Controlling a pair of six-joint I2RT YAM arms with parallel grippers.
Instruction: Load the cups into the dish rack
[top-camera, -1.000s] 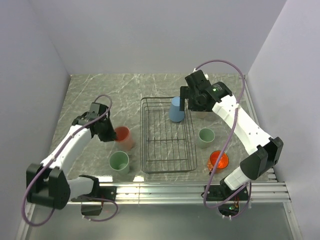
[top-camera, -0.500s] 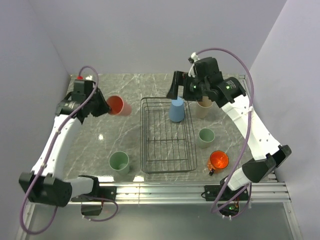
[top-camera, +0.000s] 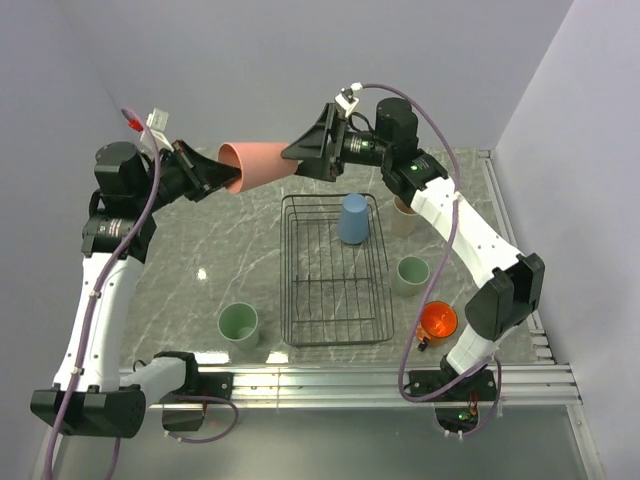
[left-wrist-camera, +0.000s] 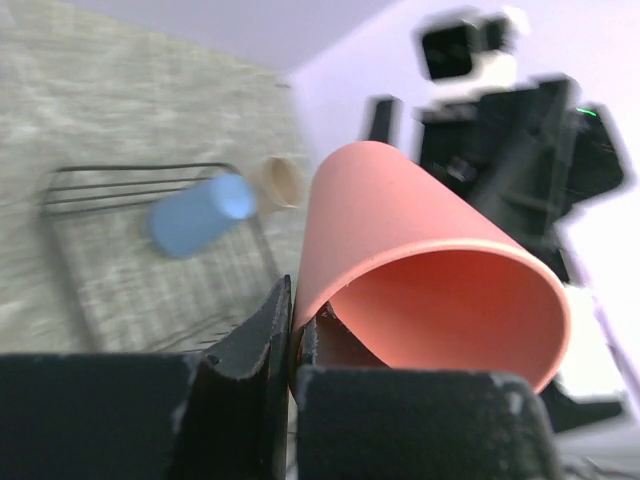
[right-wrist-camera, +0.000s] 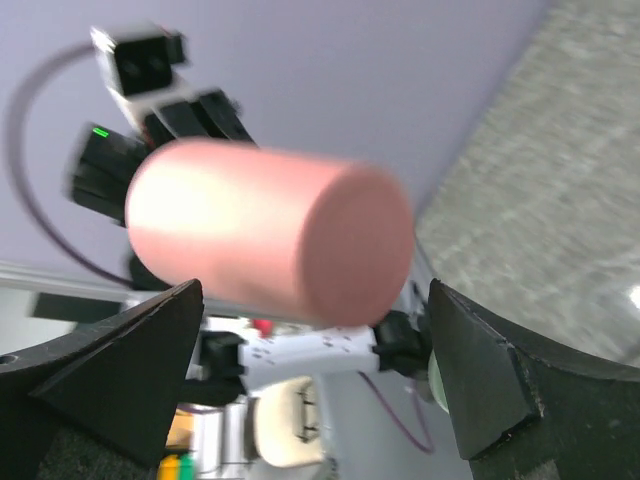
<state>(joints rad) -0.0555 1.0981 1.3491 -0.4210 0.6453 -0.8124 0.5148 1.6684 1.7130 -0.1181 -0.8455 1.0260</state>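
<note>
Well, the pink cup is up in the air, lying on its side, high over the table and off toward the far left side of the dish rack. My left claw is pinched tight on its rim, one finger inside the cup and one outside. My right claw is spread as wide as it goes and has nothing in it. It faces the cup's flat bottom end, very close, but I cannot tell if it touches. I think I am about to pass the cup from one claw to the other. Only one cup is in the rack so far: the blue cup, upside down in the far right corner. Nothing else is in it. Four cups wait on the table, all mouth up. The beige cup and the short green cup stand just right of the rack. The orange mug is by its near right corner, and the tall green cup is by its near left corner. So one is done, one is on the way, and four are left.
</note>
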